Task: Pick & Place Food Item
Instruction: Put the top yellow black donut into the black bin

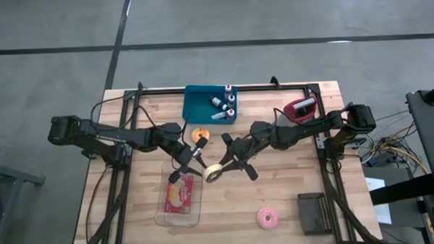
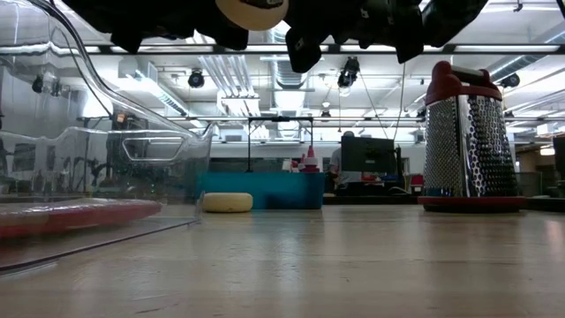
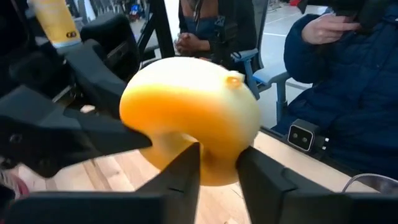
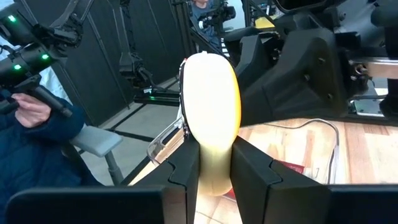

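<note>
A pale yellow ring-shaped food item (image 1: pixel 213 173) hangs in the air over the middle of the table, between my two grippers. My left gripper (image 1: pixel 202 164) comes at it from the table's left and is shut on it. My right gripper (image 1: pixel 228 166) comes from the right and is also shut on it. In the low view the item (image 2: pixel 252 11) shows high above the tabletop. The left wrist view shows its broad face (image 3: pixel 189 109), the right wrist view its edge (image 4: pixel 211 93). My left gripper pinches the ring's lower rim (image 3: pixel 217 163) between its two fingers (image 3: pixel 186 171). The fingers come nearly level from the table's left. The item is lifted clear of the table. My right gripper pinches the ring's rim (image 4: pixel 214 163) between its two fingers (image 4: pixel 249 165), one on each flat face. The fingers come nearly level from the table's right. The item stands on edge above them, clear of the table.
A clear plastic container (image 1: pixel 180 197) holding a red packet lies below the left gripper. An orange-yellow ring (image 1: pixel 200 135), a blue bin (image 1: pixel 195 112) with bottles, a red-topped grater (image 1: pixel 300 108), a pink ring (image 1: pixel 267 218) and a dark block (image 1: pixel 316 211) are on the table.
</note>
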Tool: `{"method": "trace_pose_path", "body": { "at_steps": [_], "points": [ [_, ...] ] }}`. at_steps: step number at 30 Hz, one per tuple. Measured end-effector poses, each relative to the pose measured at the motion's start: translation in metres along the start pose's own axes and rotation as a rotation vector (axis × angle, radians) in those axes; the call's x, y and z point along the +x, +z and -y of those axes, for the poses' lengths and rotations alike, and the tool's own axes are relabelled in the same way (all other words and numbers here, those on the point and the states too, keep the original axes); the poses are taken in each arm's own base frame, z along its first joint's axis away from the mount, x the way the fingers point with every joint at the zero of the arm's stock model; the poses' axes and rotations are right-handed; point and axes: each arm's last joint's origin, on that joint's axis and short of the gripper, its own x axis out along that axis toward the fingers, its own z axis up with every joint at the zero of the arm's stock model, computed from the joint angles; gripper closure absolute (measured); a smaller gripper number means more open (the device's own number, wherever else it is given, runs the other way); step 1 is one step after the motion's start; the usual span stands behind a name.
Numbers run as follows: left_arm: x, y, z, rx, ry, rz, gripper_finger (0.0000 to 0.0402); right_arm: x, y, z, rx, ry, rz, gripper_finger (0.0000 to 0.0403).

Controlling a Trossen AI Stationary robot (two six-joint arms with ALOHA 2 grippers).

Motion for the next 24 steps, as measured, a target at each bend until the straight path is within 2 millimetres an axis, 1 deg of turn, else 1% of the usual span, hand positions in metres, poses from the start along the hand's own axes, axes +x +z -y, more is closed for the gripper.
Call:
{"method": "trace_pose_path", "body": {
  "at_steps": [5,9,16,24],
  "points": [
    [0.0000,-0.0007,0.0000,0.008,0.005,-0.008,0.0223,0.0000,0.0000,0.0000,0.000,0.000,0.000,0.0335],
    [-0.0001,-0.0004,-0.0003,0.011,0.013,-0.008,0.0181,0.0000,0.0000,0.0000,0.000,0.000,0.000,0.0331],
    [-0.0008,0.0006,-0.0007,0.017,0.017,-0.002,0.0136,0.0000,0.0001,0.0000,-0.001,0.000,0.001,0.0323],
    [-0.0013,0.0004,-0.0014,0.013,0.020,-0.002,0.0099,0.0000,0.0001,0.0000,-0.001,0.000,0.001,0.0333]
  ]
}}
